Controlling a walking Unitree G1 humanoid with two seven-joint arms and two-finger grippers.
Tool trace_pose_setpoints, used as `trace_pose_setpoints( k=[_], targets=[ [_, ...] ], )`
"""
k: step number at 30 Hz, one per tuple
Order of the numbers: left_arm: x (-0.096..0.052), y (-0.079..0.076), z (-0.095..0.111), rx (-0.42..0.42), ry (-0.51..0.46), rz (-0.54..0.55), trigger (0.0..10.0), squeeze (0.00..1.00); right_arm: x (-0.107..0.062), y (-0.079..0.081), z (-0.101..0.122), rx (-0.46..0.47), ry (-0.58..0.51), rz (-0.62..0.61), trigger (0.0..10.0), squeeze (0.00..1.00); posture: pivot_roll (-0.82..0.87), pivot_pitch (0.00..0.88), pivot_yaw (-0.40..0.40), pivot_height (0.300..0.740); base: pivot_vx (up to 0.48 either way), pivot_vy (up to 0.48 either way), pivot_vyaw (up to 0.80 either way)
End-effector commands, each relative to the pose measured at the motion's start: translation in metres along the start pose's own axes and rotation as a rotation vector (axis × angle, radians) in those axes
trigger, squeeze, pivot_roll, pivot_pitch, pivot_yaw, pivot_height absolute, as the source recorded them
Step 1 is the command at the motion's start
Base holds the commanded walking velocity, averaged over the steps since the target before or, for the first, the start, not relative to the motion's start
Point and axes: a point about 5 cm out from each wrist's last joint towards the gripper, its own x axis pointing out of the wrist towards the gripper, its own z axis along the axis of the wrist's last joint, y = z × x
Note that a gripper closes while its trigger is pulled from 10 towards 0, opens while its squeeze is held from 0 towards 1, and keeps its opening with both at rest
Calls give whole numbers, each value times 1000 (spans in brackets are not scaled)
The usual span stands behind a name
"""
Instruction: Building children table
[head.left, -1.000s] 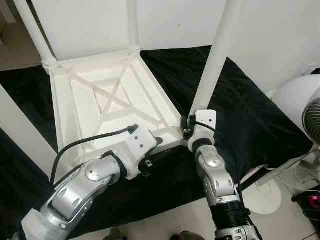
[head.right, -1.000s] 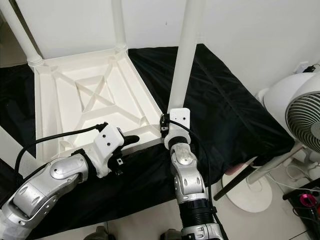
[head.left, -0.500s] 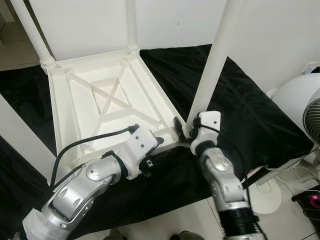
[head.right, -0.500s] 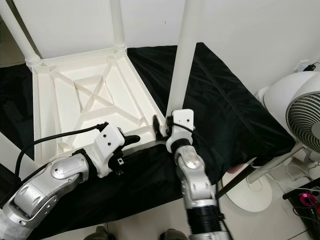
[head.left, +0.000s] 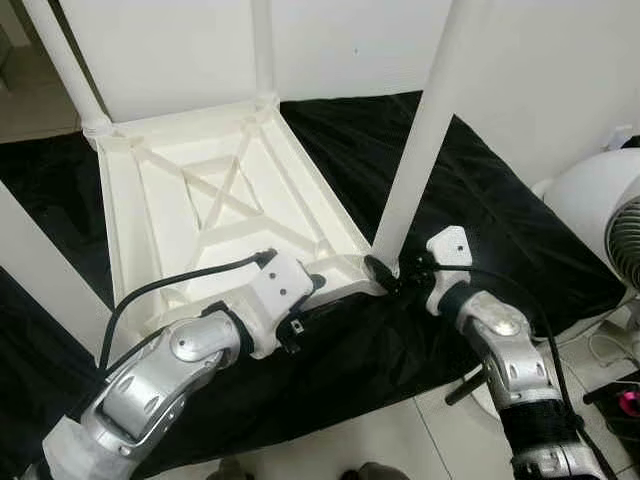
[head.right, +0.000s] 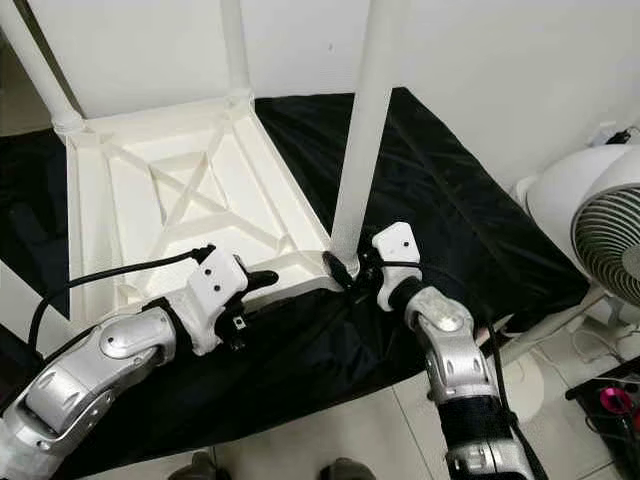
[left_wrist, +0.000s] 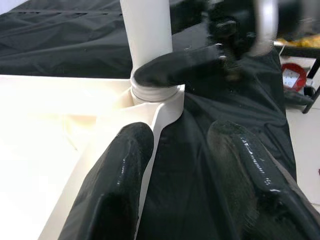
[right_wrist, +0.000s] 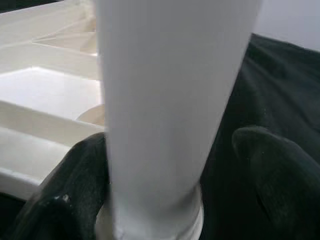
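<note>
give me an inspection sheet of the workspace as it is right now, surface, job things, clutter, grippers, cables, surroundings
surface: black cloth spread over a raised work table, pale tiled floor below.
job's things: white table top lies upside down, ribbed underside up; near-right leg stands upright in its corner socket; more legs rise at the far corners.
clutter: nothing seen on the cloth.
grippers: right gripper at the base of the near-right leg, one finger on each side of it, left finger against it; left gripper open astride the table top's near edge.
cables: black cable loops over the left arm; another runs along the right forearm.
surroundings: white wall behind; white fan on the right.
</note>
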Motion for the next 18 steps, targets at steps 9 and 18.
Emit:
trace_pose_setpoints(
  k=[9, 18],
  targets=[
    [1, -1, 2, 8, -2, -116, 10000, 0, 25, 0, -3, -61, 27, 177, 3804, 0, -56, 30, 35, 740, 0, 0, 0],
    [0, -2, 3, 8, 0, -112, 10000, 0, 25, 3, -8, -70, 43, 231, 0, 0, -46, 31, 27, 740, 0, 0, 0]
  ],
)
